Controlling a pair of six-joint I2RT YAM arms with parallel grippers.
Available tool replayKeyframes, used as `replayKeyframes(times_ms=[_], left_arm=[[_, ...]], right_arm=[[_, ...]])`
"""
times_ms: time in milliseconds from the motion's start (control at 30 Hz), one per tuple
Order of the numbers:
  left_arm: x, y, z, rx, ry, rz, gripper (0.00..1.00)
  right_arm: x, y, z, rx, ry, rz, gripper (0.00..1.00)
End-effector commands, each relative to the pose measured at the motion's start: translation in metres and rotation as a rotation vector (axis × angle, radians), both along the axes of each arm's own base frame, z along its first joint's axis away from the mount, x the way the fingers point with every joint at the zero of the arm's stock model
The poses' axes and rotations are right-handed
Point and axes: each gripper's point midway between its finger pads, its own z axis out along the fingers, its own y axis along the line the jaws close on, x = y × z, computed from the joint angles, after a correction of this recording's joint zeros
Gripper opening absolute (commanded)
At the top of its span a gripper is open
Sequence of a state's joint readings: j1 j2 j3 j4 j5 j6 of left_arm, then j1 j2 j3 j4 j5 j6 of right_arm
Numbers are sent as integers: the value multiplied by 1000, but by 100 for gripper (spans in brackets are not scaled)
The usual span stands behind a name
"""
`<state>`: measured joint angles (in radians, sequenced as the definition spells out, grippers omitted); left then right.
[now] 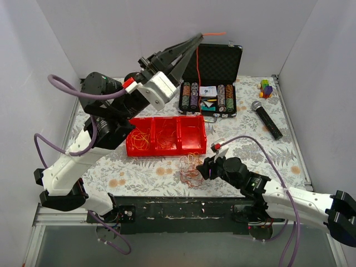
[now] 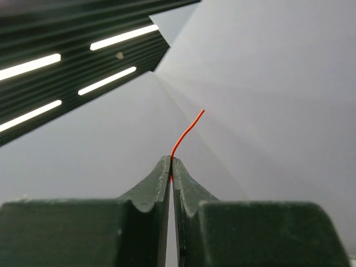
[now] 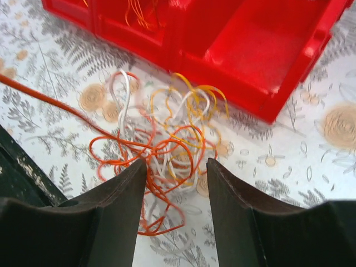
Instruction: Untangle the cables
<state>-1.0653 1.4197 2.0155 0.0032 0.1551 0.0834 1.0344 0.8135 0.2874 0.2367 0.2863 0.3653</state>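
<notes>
Looks like the drawing-out step, with one cable held up clear of the rest. Left tool (image 1: 198, 39) high above the far half of the worktop (image 1: 139, 175), closed tight on a single orange strand (image 1: 197, 64), a short bent end poking out past the tips. Same in the left wrist view: jaws pressed together, only that thin orange tail showing. Hangs straight down from the tips in front of an open black chip case (image 1: 219, 58), then too thin to follow from overhead. Main clump of cables (image 1: 191, 169), in orange, yellow and white loops, lying on the worktop just in front of the red tray (image 1: 167, 151), near the front edge. Right tool (image 1: 206, 166) low at the clump's right side, spread open, fingers straddling the near loops in the right wrist view, pinching nothing. One long orange line running off from the clump toward the upper left there, probably the lifted strand, though not certain. A few yellow strands (image 1: 140, 140) lying in the tray's left compartment. Next, most likely: close the right tool on the clump to pin it down, then raise the left tool slowly to slide the strand out without dragging the whole knot along or cinching it.
</notes>
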Motion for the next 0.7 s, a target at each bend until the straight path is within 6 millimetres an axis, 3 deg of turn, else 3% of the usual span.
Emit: replayKeyframes(times_ms=[0,167,267,400,500,667], left_arm=[[-12,55,59,-211,-165,142,4],[-27,66,78,-247,-221,117,6],[-41,87,100,-333,-340,172,3],[-60,115,117,-446,-581,349,3],[-67,117,115,-443,-762,520,2],[-78,133,127,-453,-840,620,2]], right_arm=[[-7,-3,-12,48,39,-9,54],[-10,-9,-27,34,66,-20,52],[-12,-12,-36,11,84,-22,52],[-15,-17,-46,-10,106,-30,51],[-17,-21,-49,-13,110,-38,51],[-17,-24,-53,-26,114,-42,51]])
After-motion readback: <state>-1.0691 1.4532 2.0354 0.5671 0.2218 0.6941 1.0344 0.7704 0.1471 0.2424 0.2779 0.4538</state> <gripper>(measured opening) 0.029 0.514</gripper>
